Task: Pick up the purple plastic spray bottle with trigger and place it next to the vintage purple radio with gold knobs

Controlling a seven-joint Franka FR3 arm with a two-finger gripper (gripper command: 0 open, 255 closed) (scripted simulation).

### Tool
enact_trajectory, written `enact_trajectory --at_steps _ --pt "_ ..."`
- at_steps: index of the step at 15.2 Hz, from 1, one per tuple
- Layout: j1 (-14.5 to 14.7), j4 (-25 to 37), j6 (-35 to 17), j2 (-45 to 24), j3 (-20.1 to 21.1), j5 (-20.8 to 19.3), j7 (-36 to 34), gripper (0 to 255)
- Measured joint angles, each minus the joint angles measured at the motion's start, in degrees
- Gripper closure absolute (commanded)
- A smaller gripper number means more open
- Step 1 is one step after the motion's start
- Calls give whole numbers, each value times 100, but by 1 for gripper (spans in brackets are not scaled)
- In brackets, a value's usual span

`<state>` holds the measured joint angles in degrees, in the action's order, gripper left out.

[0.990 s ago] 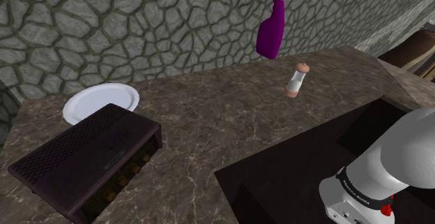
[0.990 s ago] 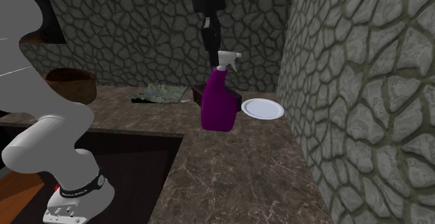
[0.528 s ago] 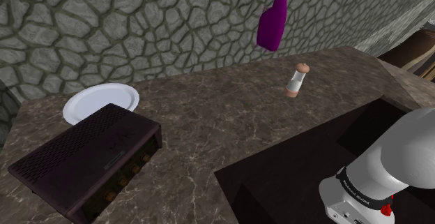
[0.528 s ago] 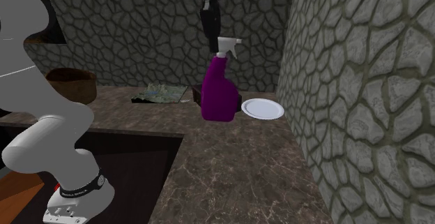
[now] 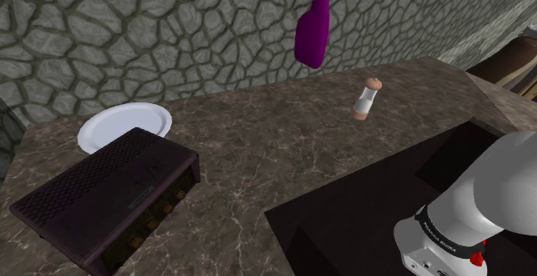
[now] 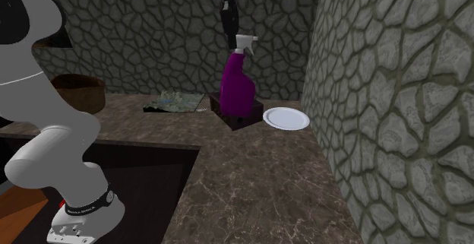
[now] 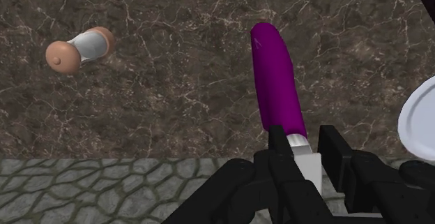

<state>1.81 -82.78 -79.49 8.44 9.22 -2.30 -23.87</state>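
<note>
The purple spray bottle (image 5: 311, 29) hangs in the air high above the brown marble counter (image 5: 258, 145), body down and a little tilted. My gripper (image 7: 304, 153) is shut on its white trigger head (image 6: 247, 41), with a finger on each side of the neck. In the second exterior view the bottle (image 6: 237, 87) hangs in front of the dark purple radio (image 6: 235, 118). In the shoulder view the radio (image 5: 103, 193) lies at the lower left, well apart from the bottle, its knobs facing the front edge. The wrist view looks down along the bottle (image 7: 279, 83).
A white plate (image 5: 125, 126) lies behind the radio by the stone wall (image 5: 172, 33). A small shaker with tan ends (image 5: 367, 98) stands on the counter below the bottle. A dark sunken basin (image 5: 361, 223) lies beside the arm's base (image 5: 469, 223). A brown basket (image 6: 76, 90) stands farther off.
The gripper has carried the bottle toward the shoulder view's left and slightly higher, away from above the shaker. In the second exterior view it has moved back toward the radio.
</note>
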Motion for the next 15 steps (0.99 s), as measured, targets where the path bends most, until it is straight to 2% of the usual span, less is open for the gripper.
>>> enact_trajectory --at_steps 4,11,13,15 --pt "256 316 78 -277 381 -66 -617 255" --pt "866 1701 538 -1332 1028 -463 -1721 255" --pt "1051 1941 592 -1560 1154 -578 -1981 255" --pt "1093 1835 493 -1564 1184 -582 -2071 255"
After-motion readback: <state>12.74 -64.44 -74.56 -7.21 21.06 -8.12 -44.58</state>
